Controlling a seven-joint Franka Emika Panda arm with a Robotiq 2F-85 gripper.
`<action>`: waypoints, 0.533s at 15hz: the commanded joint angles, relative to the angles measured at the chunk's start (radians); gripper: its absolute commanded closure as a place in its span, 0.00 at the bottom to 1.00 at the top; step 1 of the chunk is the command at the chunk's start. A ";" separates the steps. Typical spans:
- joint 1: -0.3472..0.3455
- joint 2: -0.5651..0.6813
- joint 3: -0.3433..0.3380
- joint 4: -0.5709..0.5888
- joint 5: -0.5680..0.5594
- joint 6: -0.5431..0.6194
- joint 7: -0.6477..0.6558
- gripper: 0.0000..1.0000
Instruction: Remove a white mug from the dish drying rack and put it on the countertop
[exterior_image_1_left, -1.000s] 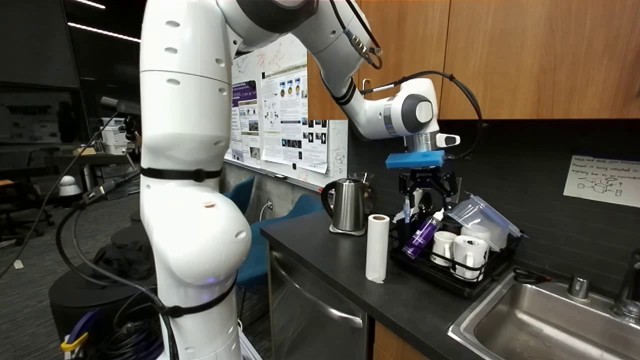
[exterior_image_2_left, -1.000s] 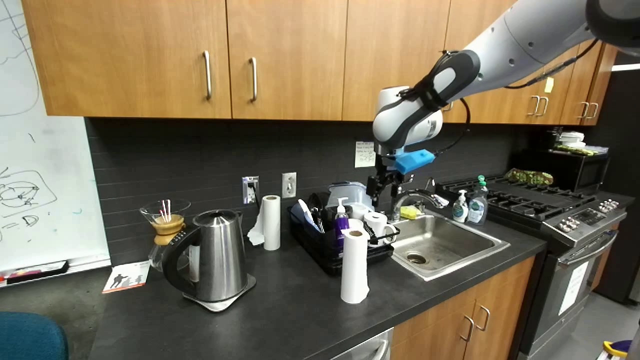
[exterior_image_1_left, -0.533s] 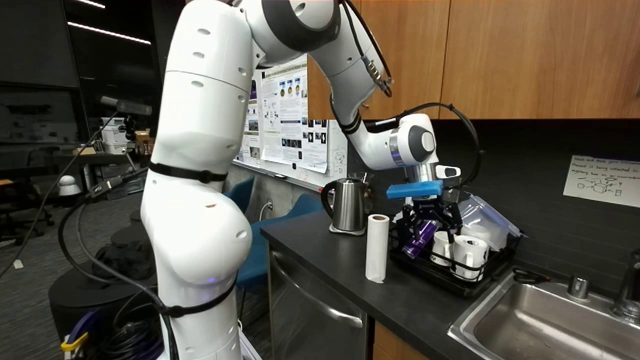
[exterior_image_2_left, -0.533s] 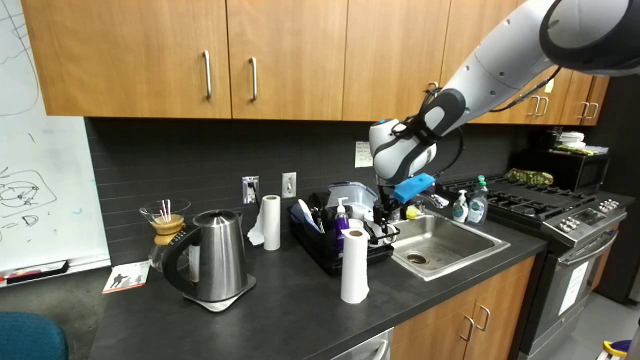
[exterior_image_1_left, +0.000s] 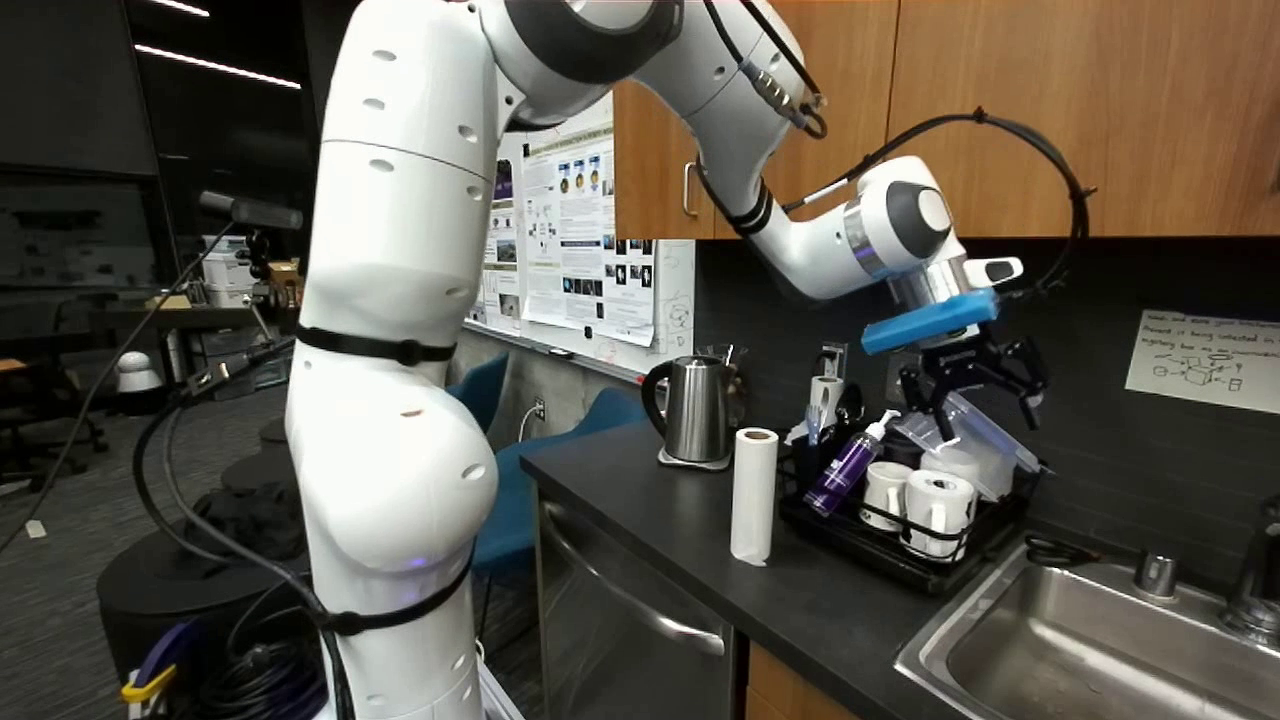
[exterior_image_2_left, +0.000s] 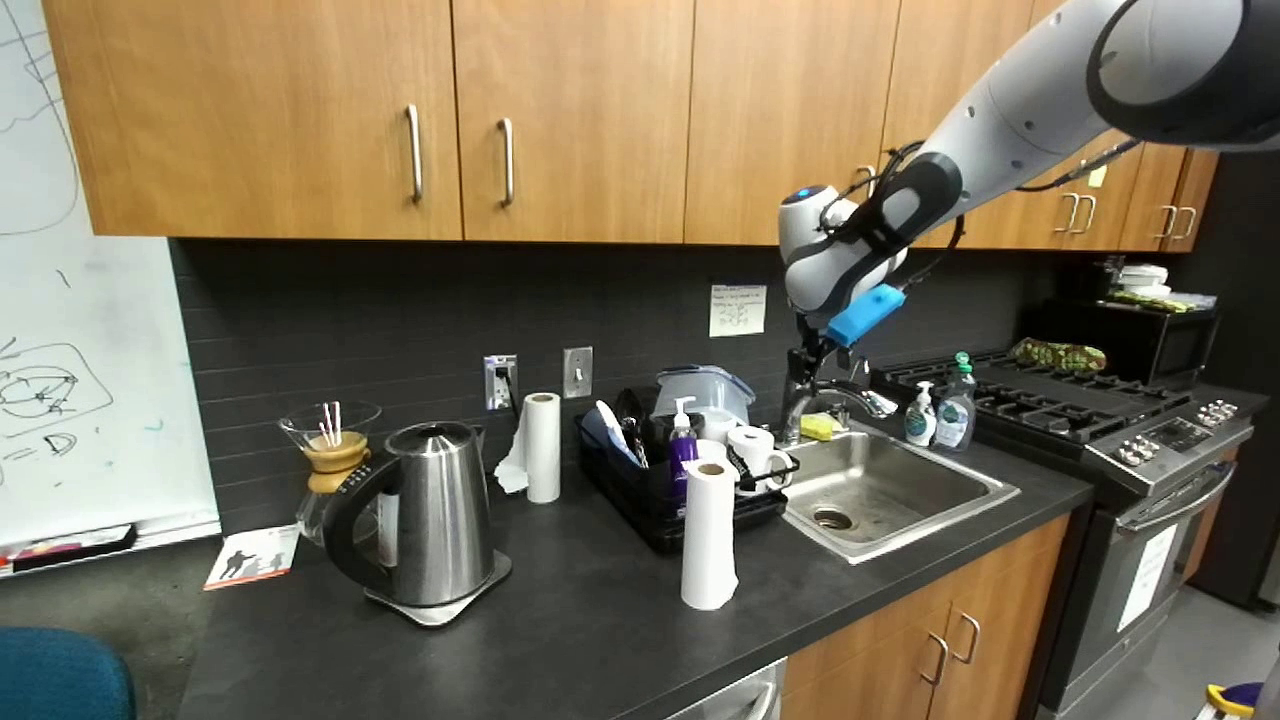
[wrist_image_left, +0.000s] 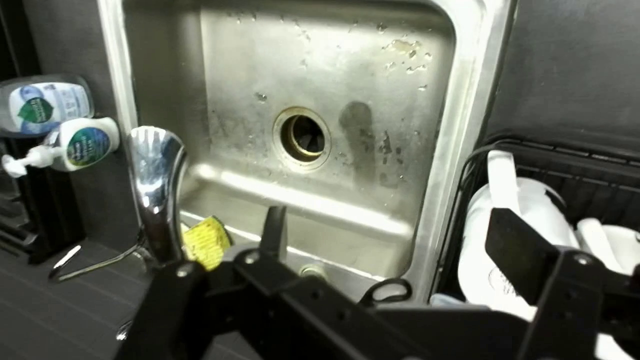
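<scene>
Two white mugs stand side by side in the black dish drying rack (exterior_image_1_left: 905, 568), nearest the sink. The larger mug (exterior_image_1_left: 935, 522) shows its handle toward the front; it also shows in the wrist view (wrist_image_left: 482, 250). The smaller mug (exterior_image_1_left: 884, 492) stands next to it, and its handle shows in the wrist view (wrist_image_left: 597, 242). My gripper (exterior_image_1_left: 988, 418) is open, empty and tilted above the rack's sink end. In the wrist view one finger overlaps the larger mug and the other lies over the sink; the gripper also shows from the side (exterior_image_2_left: 803, 375). The dark countertop (exterior_image_2_left: 560, 630) runs in front of the rack.
A purple bottle (exterior_image_1_left: 845, 475) and a clear plastic bin (exterior_image_1_left: 965, 440) share the rack. A paper-towel roll (exterior_image_2_left: 709, 540) stands before it. The sink (wrist_image_left: 320, 65), with its faucet (wrist_image_left: 155, 190), borders the rack. A steel kettle (exterior_image_2_left: 440, 520) stands farther along.
My gripper dipped toward the mugs half a second ago. It has since risen, tilted and shifted toward the sink end of the rack. The mugs look unmoved.
</scene>
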 joint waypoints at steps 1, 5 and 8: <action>-0.013 -0.015 0.016 0.080 0.051 -0.056 -0.070 0.00; -0.026 -0.007 0.028 0.125 0.158 -0.081 -0.151 0.00; -0.064 0.018 0.032 0.172 0.322 -0.144 -0.254 0.00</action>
